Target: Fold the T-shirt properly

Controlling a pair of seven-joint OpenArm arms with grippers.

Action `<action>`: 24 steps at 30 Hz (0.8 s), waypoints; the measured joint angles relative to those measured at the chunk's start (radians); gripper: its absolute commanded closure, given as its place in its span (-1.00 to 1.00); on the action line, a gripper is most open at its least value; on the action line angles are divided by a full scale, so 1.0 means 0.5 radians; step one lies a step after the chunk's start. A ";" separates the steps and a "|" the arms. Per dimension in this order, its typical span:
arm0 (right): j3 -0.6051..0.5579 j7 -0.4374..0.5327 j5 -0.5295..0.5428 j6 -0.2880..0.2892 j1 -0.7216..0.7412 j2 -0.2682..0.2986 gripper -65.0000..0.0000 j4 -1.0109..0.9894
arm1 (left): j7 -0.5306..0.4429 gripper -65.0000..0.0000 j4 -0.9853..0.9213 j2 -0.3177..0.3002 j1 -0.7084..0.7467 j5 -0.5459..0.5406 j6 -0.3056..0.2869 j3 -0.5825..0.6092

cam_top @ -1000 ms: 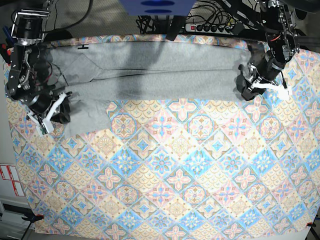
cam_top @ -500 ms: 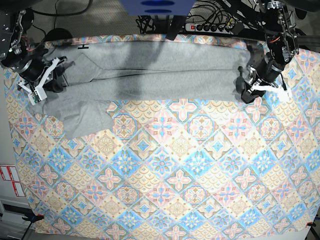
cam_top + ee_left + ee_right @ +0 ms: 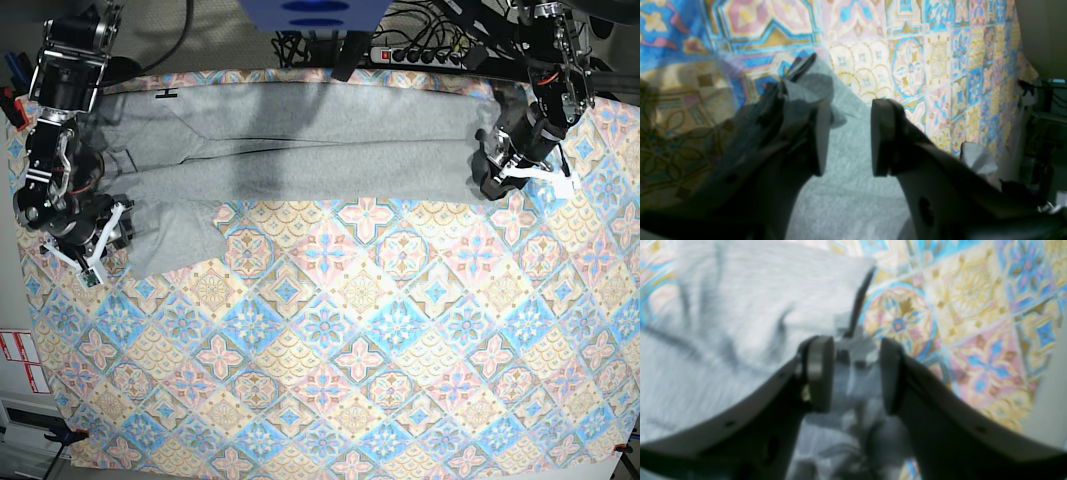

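The T-shirt [image 3: 300,150] is seen in the base view as a long grey band across the upper part of the table [image 3: 400,400], folded lengthwise, with one sleeve flap hanging down toward the left edge of the frame. The patterned tablecloth [image 3: 350,330] is left bare below it.

The right claw [image 3: 97,240], at the left of the base view, is held over the lower left corner of that flap. In its wrist view the jaws are seen parted, with grey cloth bunched beneath and between them but not pinched; nothing is held. The left claw [image 3: 497,165], at the upper right of the base view, is set at the shirt's other end. Its jaws are also seen apart in its wrist view, over flat grey fabric, though a fold of cloth appears draped on the outer side of one finger [image 3: 820,133]; whether it is caught there cannot be told.

Several faults can be expected from here. If the left claw is lifted with cloth snagged on that finger, the tidy end could be dragged out of line. If the right claw is closed on the bunched flap, several layers or the tablecloth beneath could be taken together, and the fold would be made crooked.
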 measured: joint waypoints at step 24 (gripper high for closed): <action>-0.185 0.440 -0.004 -0.003 0.537 0.003 -0.04 -1.054 | -0.001 0.40 0.000 -0.005 -0.009 0.000 0.000 -0.002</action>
